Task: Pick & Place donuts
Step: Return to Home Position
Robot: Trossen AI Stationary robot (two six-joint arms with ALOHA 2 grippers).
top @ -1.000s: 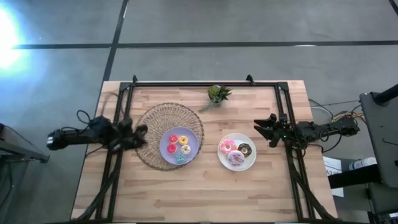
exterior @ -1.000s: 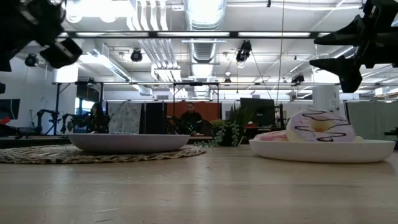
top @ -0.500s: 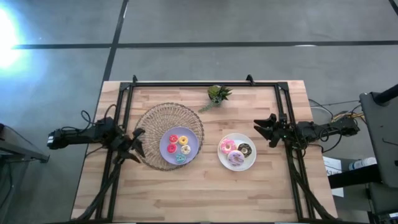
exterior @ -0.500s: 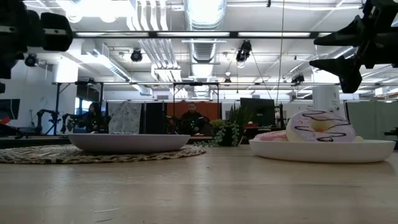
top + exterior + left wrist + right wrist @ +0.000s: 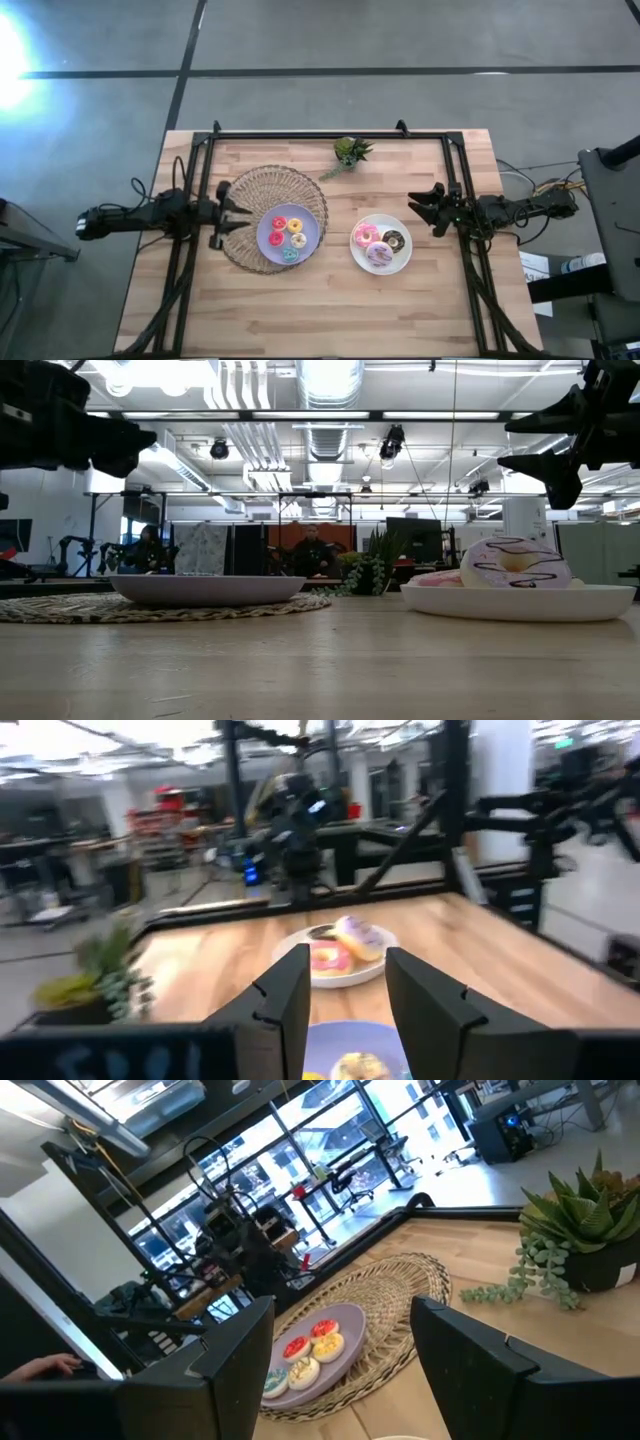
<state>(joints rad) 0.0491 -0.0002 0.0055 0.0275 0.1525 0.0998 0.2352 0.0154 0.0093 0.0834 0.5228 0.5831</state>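
Several small donuts, red, yellow, pink, cream and teal (image 5: 288, 238), lie on a lavender plate (image 5: 310, 228) that sits on a round woven mat (image 5: 250, 190). Three larger donuts, pink, chocolate and drizzled white (image 5: 380, 246), lie on a white plate (image 5: 404, 260). My left gripper (image 5: 238, 208) is open, raised above the mat's left edge and pointing at the lavender plate; its wrist view shows that plate (image 5: 345, 1055) just past the fingers. My right gripper (image 5: 420, 210) is open, raised off the table just right of the white plate. Neither touches anything.
A small green plant (image 5: 350, 152) stands near the table's far edge, between the two plates. A black frame rail (image 5: 330, 136) runs round the table top. Bare wood lies along the near side (image 5: 330, 310). People sit in the room beyond (image 5: 312, 550).
My left gripper has swung about over the mat's left edge: it dipped toward the table's near edge, then came back toward the far side and now points level at the lavender plate. The right arm, the plates and the donuts have kept still.
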